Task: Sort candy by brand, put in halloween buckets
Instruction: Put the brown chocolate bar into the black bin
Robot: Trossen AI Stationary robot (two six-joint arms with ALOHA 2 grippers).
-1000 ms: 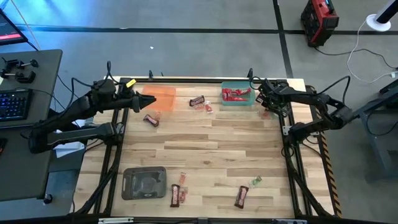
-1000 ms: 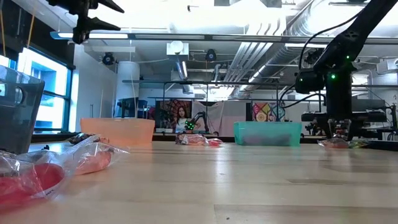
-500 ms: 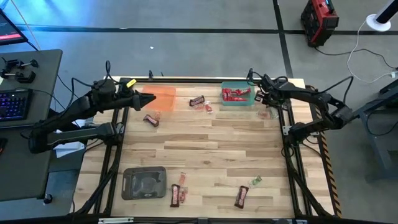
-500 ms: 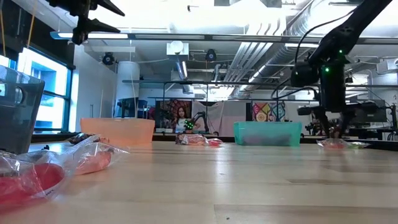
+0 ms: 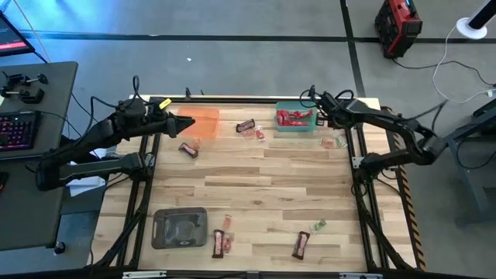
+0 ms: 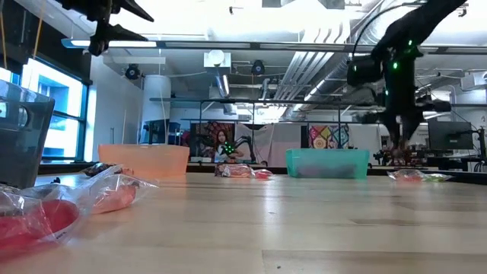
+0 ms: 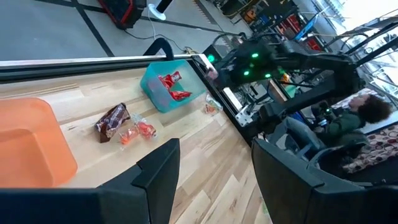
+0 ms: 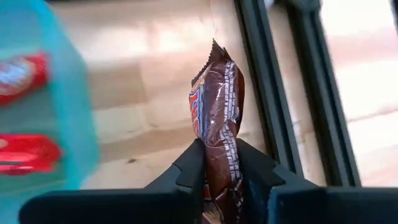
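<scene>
My right gripper (image 5: 317, 116) hangs just right of the green bucket (image 5: 294, 118), shut on a dark brown candy bar (image 8: 217, 112). Red candies (image 8: 25, 152) lie in that bucket. My left gripper (image 5: 183, 126) is open and empty over the left edge of the orange bucket (image 5: 203, 122); in the left wrist view its fingers (image 7: 158, 177) stand apart. A brown bar (image 5: 246, 125) and small red sweets (image 5: 258, 134) lie on the table between the two buckets. The grey bucket (image 5: 180, 227) stands near the front left. My right gripper pinches the brown bar between its two fingers near one end (image 8: 218, 148). The fingers point down, and the bar runs on along them. Its crimped free end (image 8: 214, 51) sticks out past the fingertips. The bar hangs clear of the table.
Small pale and pink sweets (image 5: 334, 142) lie by the table's right rail. Another brown bar (image 5: 187, 149) lies below the orange bucket. Several candies (image 5: 301, 245) lie near the front edge, right of the grey bucket. The table's middle is bare wood.
My right gripper has risen from the sweets by the right rail. It has gone toward the far edge and left, up to the green bucket's right side. It has closed on the brown bar.
</scene>
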